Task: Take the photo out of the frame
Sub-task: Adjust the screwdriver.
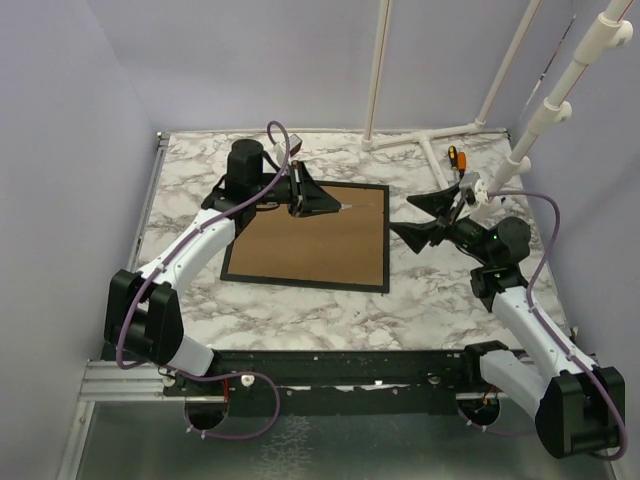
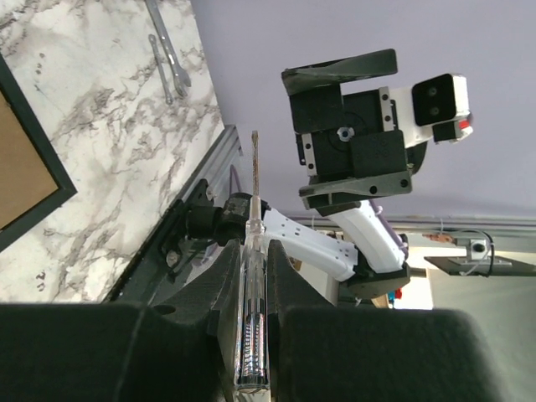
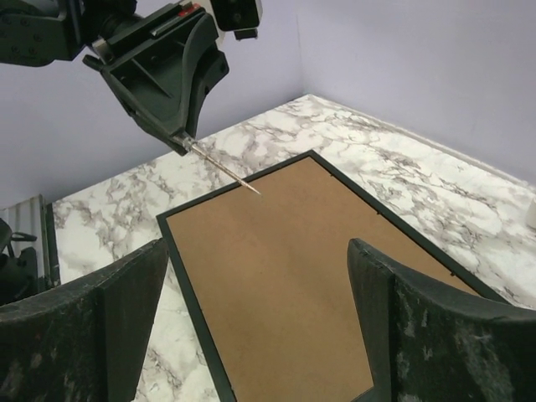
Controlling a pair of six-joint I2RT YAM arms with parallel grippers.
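The frame [image 1: 310,240] lies face down on the marble table, its brown fibreboard back [image 3: 293,268] up inside the thin black border. The photo is hidden beneath that back. My left gripper [image 1: 322,206] hovers over the frame's far right part, shut on a clear-handled screwdriver [image 2: 251,285]. The screwdriver's thin shaft [image 3: 226,172] points out over the board, its tip high above the board near the right edge. My right gripper [image 3: 260,318] stands open above the frame's right edge, seen at the right gripper [image 1: 420,220] in the top view, with nothing between its fingers.
An orange-handled tool [image 1: 455,155] and a white pipe stand [image 1: 430,145] sit at the back right. Metal wrenches [image 2: 165,50] lie on the marble near the rail. An aluminium rail [image 1: 150,200] runs along the table's left side.
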